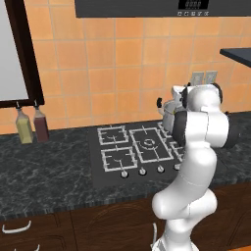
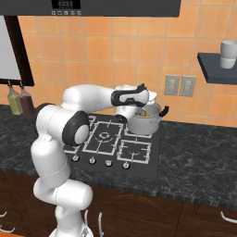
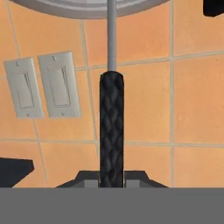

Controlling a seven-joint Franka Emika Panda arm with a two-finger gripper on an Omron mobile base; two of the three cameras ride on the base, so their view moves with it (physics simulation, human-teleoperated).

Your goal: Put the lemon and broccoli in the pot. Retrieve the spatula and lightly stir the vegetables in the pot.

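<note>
I've got my gripper pinching the spatula by its black handle over the pot on the stove's back burner, lemon looks inside, so next I'd guess gentle stirring.

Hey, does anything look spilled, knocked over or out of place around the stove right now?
Nothing stands out. The pot sits upright on the back burner with something yellow inside, the two bottles stand upright on the counter, and the gripper holds the spatula by its black handle. No spill shows.
</note>
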